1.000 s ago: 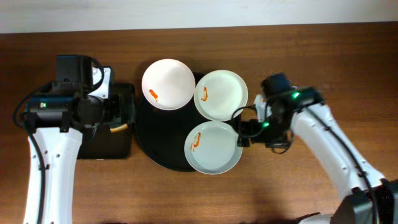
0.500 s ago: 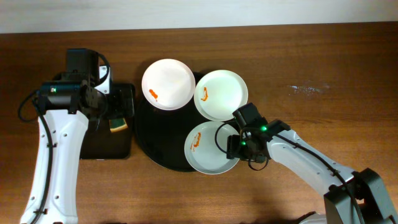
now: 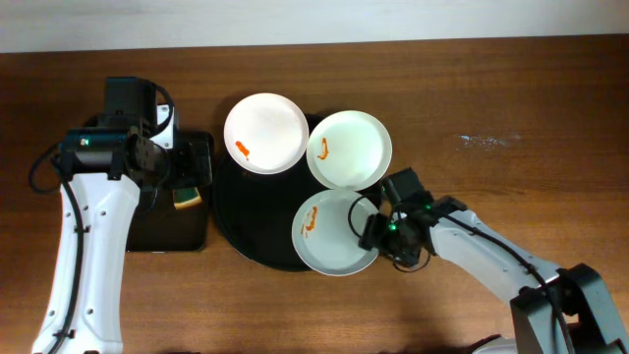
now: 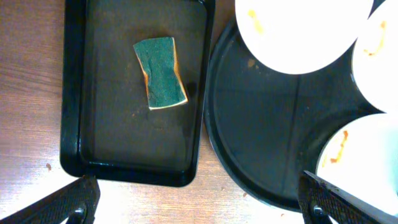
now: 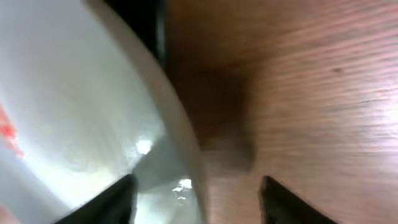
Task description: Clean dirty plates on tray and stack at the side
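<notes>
Three white plates smeared with red sauce sit on a round black tray [image 3: 246, 221]: one at the back left [image 3: 263, 133], one at the back right [image 3: 350, 148] and one at the front [image 3: 334, 233]. My right gripper [image 3: 377, 232] is open and straddles the front plate's right rim [image 5: 180, 137], one finger over the plate and one over the table [image 5: 196, 200]. My left gripper [image 3: 192, 162] is open and empty [image 4: 199, 200], hovering above a green and yellow sponge [image 4: 160, 81] that lies in a black rectangular tray [image 4: 74, 124].
The rectangular tray [image 3: 167, 231] touches the round tray's left side [image 4: 249, 143]. Bare wooden table lies to the right [image 3: 511, 118] and along the front. A few pale crumbs or marks lie on the table at the right [image 3: 486, 141].
My right arm has swung in from the right and lowered its open fingers over the front plate's right rim. My left arm shifted a little toward the back, then stayed still.
</notes>
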Robot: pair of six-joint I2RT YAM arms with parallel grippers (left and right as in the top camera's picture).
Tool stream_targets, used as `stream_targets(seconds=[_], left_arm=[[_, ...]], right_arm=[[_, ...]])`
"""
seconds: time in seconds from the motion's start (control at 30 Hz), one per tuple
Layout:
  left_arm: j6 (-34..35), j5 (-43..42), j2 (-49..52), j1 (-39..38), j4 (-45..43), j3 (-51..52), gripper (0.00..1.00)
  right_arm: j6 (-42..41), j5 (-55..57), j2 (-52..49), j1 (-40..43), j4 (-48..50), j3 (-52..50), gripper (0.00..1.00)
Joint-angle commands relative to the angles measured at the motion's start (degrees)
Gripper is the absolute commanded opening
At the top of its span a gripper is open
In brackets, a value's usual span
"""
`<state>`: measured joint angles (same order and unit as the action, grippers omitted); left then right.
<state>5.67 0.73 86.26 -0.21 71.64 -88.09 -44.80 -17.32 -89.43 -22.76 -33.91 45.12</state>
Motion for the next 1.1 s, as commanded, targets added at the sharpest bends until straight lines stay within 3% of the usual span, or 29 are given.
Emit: stream_targets(seconds=[0.0,0.1,0.27,0.33,0.53,0.7,0.77,0.8,0.83,0.87,0.93,0.97,1.07], left_arm=[[0.8,0.5,0.3,-0.1,0.0,-0.8,0.99],[0.7,0.5,0.3,-0.1,0.1,-0.8,0.99],[0.8,0.5,0.3,-0.1,0.1,-0.8,0.99],[0.7,0.6,0.3,-0.1,0.1,-0.8,0.99],[0.8,0.5,0.3,-0.1,-0.1,-0.8,0.99],[0.8,0.6,0.4,-0.1,-1.6,-0.8,0.99],[2.1,0.6,1.3,-0.1,-1.8,-0.8,0.90],[2.7,0.6,3.2,-0.1,-1.8,-0.4,0.48],[3.2,0.6,4.7,-0.1,-1.7,0.1,0.39],[4.1,0.6,6.8,-0.1,-1.5,0.7,0.40],[4.7,0.6,10.6,0.1,-1.8,1.5,0.61],[6.6,0.6,13.0,0.8,-2.7,1.8,0.66],[9.0,0.6,19.0,3.3,-5.4,1.8,0.75]], right_arm=[[-0.8,-4.8,0.2,0.4,2.5,-0.8,0.53],[-0.7,-4.4,0.2,0.3,1.9,-0.8,0.49],[-0.5,-2.6,0.2,0.3,2.0,-0.8,0.11],[-0.2,-2.6,0.7,0.3,2.0,-0.8,0.04],[3.7,2.3,7.8,0.3,1.2,-0.2,0.04],[10.7,10.8,12.3,0.3,-8.1,6.3,0.04],[12.6,12.9,12.2,0.3,-12.0,9.4,0.04],[13.8,13.7,12.2,0.3,-12.8,10.5,0.04],[14.0,13.7,12.2,0.3,-12.8,10.5,0.04],[14.4,13.7,12.2,0.3,-13.0,10.5,0.04],[14.4,13.7,12.2,0.2,-13.4,10.5,0.04],[14.6,13.7,12.2,0.2,-13.3,10.5,0.04],[14.6,13.5,12.2,0.2,-13.4,10.5,0.04]])
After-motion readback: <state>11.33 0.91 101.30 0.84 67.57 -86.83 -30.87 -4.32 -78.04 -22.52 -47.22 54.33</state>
